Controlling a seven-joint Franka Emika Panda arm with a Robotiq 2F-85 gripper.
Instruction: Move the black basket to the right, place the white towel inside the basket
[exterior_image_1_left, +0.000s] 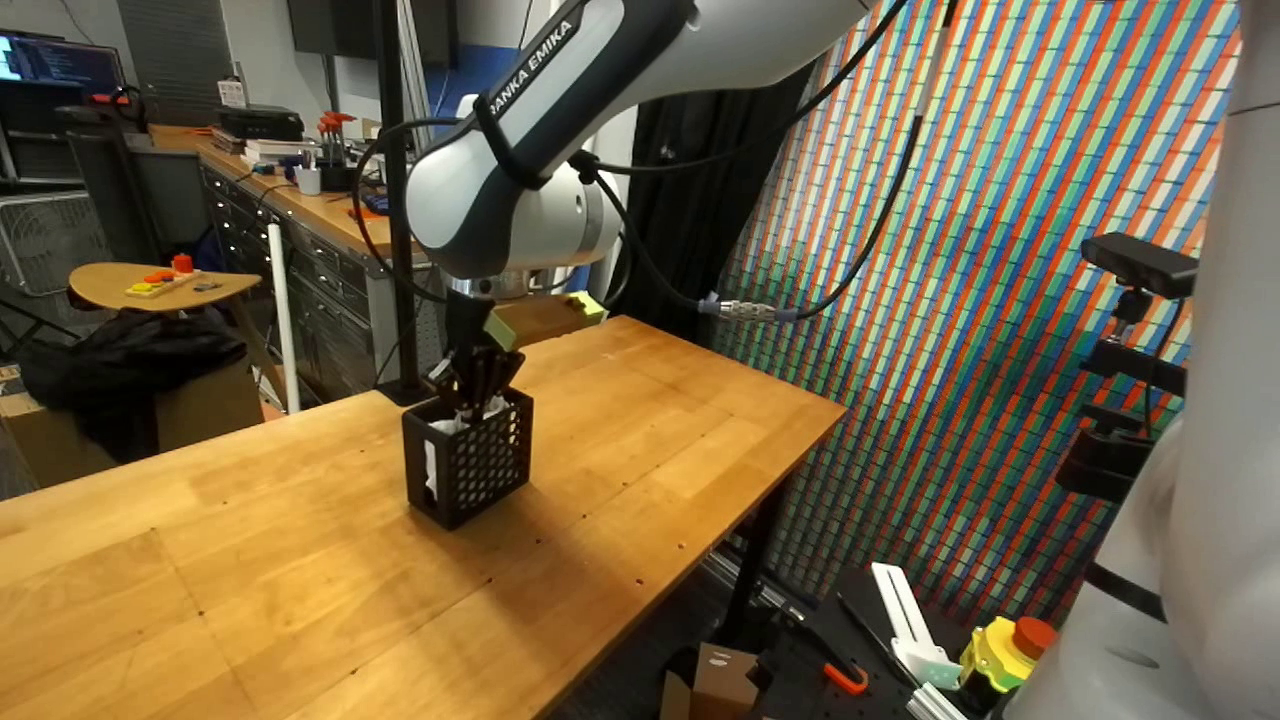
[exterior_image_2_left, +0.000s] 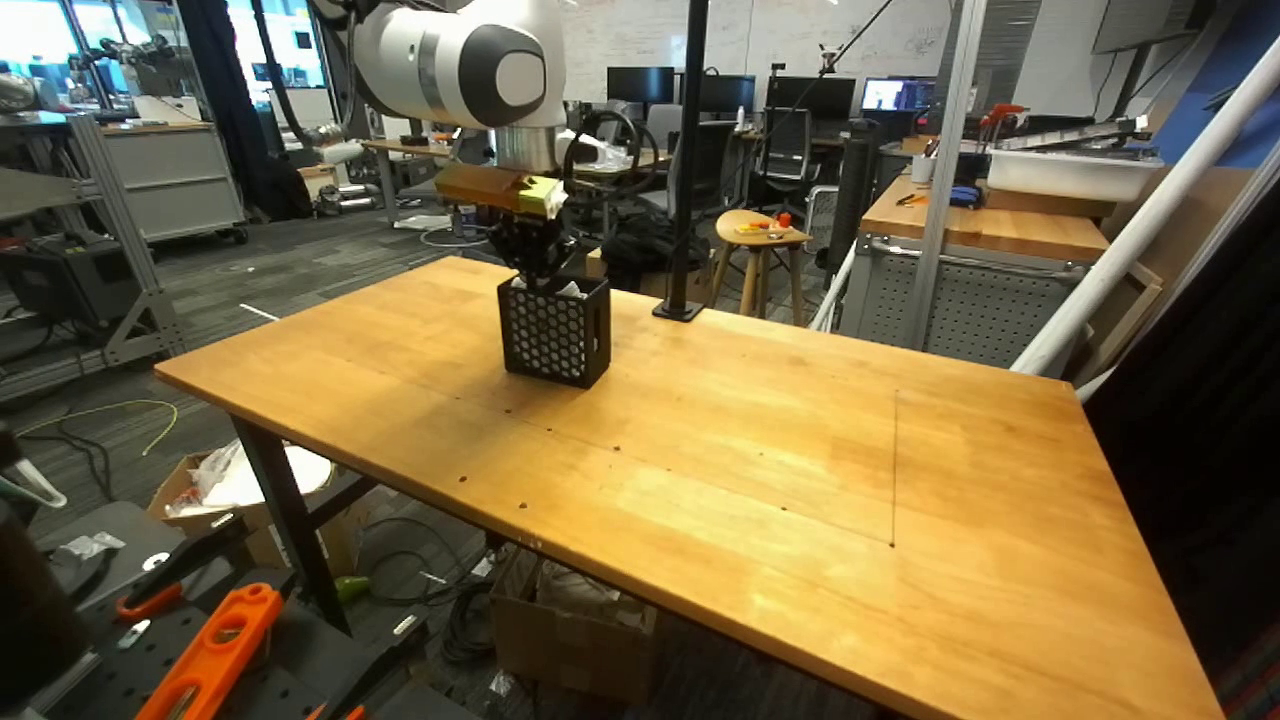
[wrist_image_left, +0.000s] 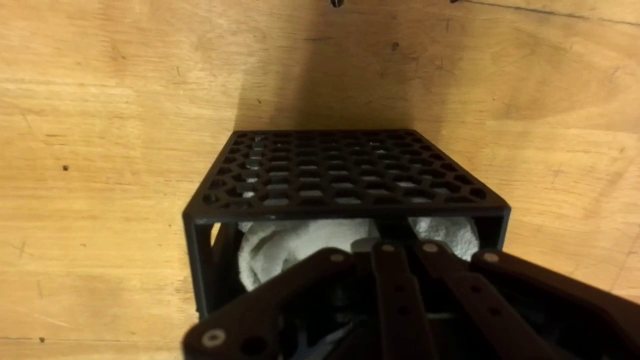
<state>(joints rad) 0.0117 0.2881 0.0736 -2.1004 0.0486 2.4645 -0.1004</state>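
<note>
The black basket (exterior_image_1_left: 490, 465) stands upright on the wooden table, with perforated sides; it also shows in an exterior view (exterior_image_2_left: 550, 335) and below the wrist view's middle (wrist_image_left: 350, 214). The white towel (wrist_image_left: 310, 240) is bunched inside it, and bits of it show at the top opening in both exterior views (exterior_image_1_left: 450, 425) (exterior_image_2_left: 572, 290). My gripper (wrist_image_left: 395, 235) points down into the basket's open top, fingers close together, with towel on both sides of them. It also shows in both exterior views (exterior_image_1_left: 482, 395) (exterior_image_2_left: 537, 272). It looks shut on the towel; the fingertips are hidden.
The wooden table (exterior_image_1_left: 330, 590) has its edge to the right of the basket in an exterior view. A black post (exterior_image_2_left: 685, 200) is fixed at the table's edge close to the basket. An emergency-stop button (exterior_image_1_left: 1030, 635) sits near the robot base.
</note>
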